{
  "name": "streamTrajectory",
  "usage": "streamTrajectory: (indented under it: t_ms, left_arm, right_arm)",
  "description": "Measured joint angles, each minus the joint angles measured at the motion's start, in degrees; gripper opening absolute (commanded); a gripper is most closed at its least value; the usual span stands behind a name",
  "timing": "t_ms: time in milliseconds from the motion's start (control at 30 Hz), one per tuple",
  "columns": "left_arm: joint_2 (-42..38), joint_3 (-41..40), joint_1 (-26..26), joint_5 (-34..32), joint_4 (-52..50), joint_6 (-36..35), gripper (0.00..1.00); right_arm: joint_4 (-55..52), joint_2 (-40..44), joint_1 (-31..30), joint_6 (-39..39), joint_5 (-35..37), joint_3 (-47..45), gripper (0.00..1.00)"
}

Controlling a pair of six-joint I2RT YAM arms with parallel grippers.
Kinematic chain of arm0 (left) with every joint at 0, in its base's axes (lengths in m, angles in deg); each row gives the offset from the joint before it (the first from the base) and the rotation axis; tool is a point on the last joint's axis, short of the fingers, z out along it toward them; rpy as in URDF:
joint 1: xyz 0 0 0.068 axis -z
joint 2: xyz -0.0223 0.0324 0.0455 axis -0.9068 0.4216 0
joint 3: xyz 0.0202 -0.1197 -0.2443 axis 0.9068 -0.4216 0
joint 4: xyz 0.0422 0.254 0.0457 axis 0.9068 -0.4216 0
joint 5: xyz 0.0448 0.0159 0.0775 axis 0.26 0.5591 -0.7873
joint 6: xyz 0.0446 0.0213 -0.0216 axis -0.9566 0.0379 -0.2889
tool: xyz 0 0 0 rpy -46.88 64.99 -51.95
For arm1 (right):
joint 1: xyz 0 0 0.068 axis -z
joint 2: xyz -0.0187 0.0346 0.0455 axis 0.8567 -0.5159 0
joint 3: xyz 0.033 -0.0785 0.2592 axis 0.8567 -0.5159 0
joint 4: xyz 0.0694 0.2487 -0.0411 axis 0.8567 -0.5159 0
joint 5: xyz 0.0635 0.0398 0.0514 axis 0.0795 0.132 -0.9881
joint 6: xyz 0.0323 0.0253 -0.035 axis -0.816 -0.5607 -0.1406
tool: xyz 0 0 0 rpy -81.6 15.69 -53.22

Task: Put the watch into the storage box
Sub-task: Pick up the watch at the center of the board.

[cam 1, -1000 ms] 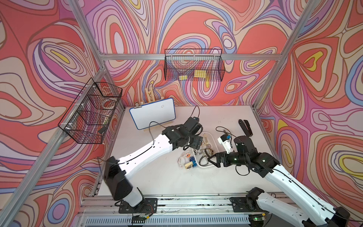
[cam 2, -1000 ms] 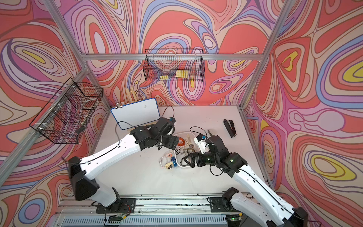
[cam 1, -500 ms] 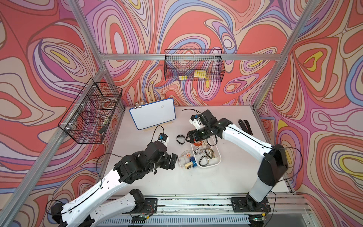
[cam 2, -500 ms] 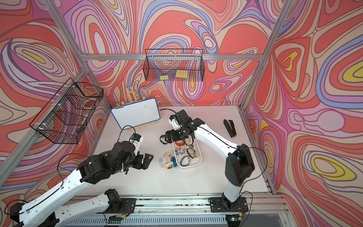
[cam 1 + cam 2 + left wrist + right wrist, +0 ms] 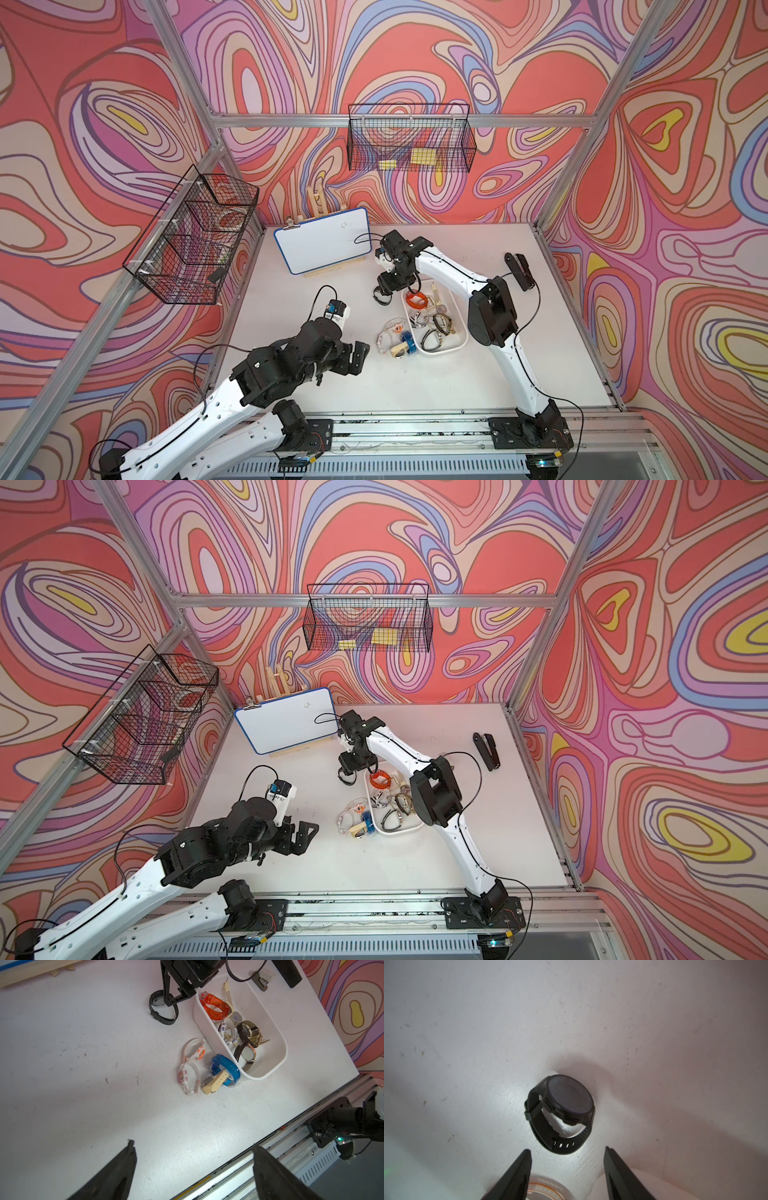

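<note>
A black watch lies on the table just left of the far end of the white storage box. My right gripper hangs over it, open; the watch sits just beyond the fingertips, not between them. The box holds several watches, an orange one among them. My left gripper is open and empty near the front left, apart from the box.
Several loose watches lie against the box's left side. A whiteboard leans at the back, and a black stapler lies at the right. Wire baskets hang on the walls.
My left arm drew back from the box to the front left. My right arm swung to the far side, came down over the black watch, and its jaws narrowed.
</note>
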Motion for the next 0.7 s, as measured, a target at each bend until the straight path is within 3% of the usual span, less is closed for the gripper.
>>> streamTrajectory:
  t_ms: [400, 700]
  left_arm:
    - [1.66, -0.02, 0.00, -0.02, 2.19, -0.46, 0.92]
    - [2.51, 0.00, 0.00, -0.07, 2.71, -1.05, 0.92]
  right_arm:
    - [-1.33, -4.39, 0.00, 1.57, 2.95, 3.78, 0.41]
    - [0.17, -5.57, 0.00, 1.09, 3.65, 3.78, 0.06]
